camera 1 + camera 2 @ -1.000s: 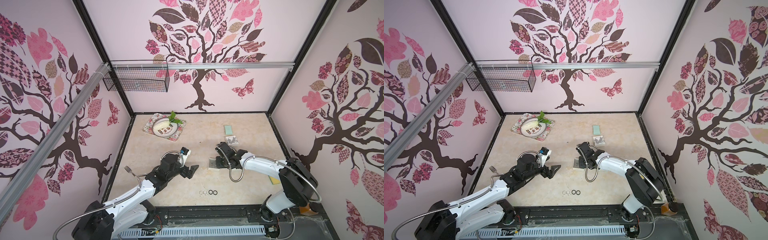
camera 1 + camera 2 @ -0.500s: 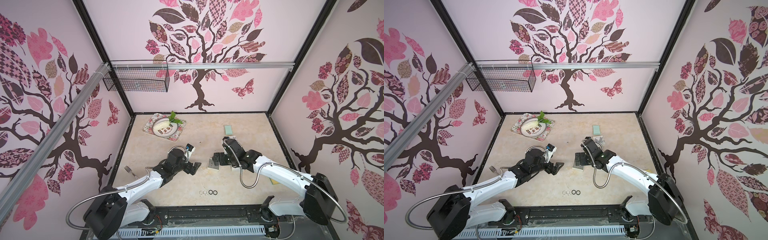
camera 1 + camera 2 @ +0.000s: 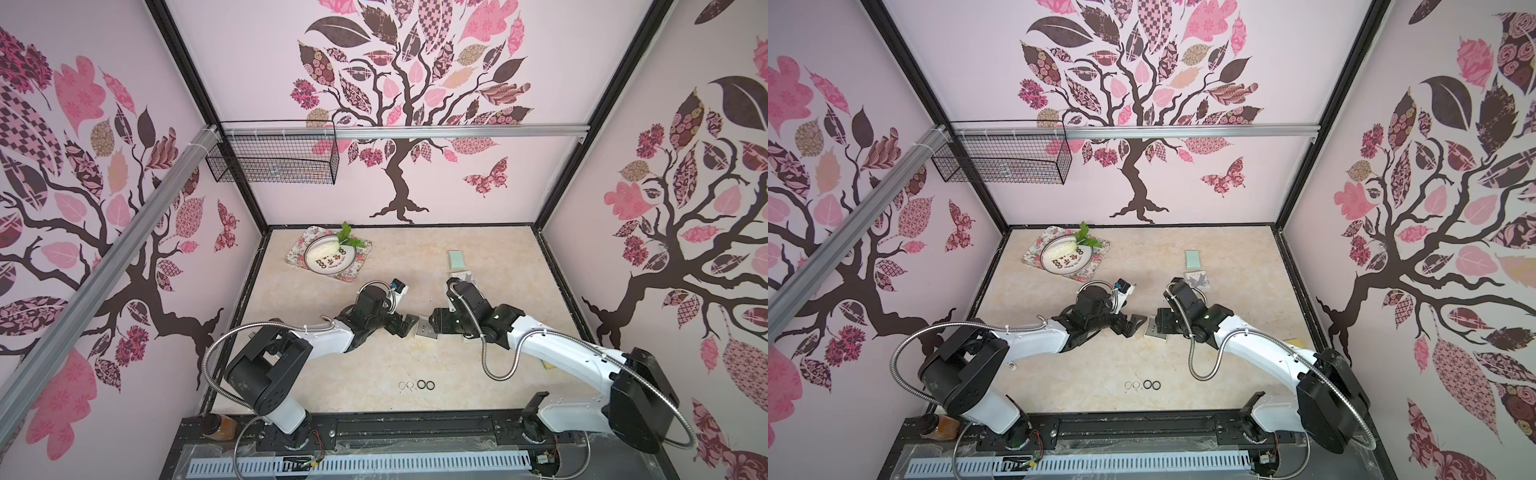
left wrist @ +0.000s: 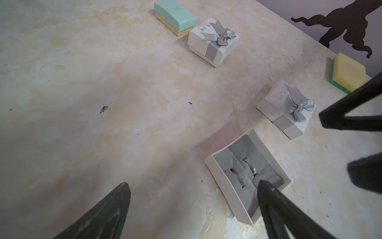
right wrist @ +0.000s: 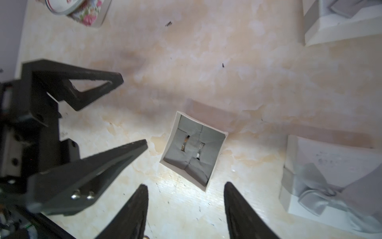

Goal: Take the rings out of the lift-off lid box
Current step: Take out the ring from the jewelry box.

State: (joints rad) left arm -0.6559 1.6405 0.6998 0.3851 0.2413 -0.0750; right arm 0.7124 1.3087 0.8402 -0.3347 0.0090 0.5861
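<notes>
1. Beside the open white box [image 4: 227, 184], the left gripper [image 4: 193, 185] is spread wide and holds nothing.
2. From the opposite side the right gripper [image 5: 186, 185] points at the same box, its fingers apart and empty.
3. Inside the box, two rings [image 5: 186, 142] sit upright in slits of the grey cushion [image 5: 208, 163].
4. On the table [image 3: 332, 374], nearer to the robot base, four more rings [image 3: 417, 385] lie in a row.
5. Just beside the open box stands a white bow box [image 4: 287, 111]. A second bow box [image 4: 213, 41] and a mint box [image 4: 175, 16] stand further away.
</notes>
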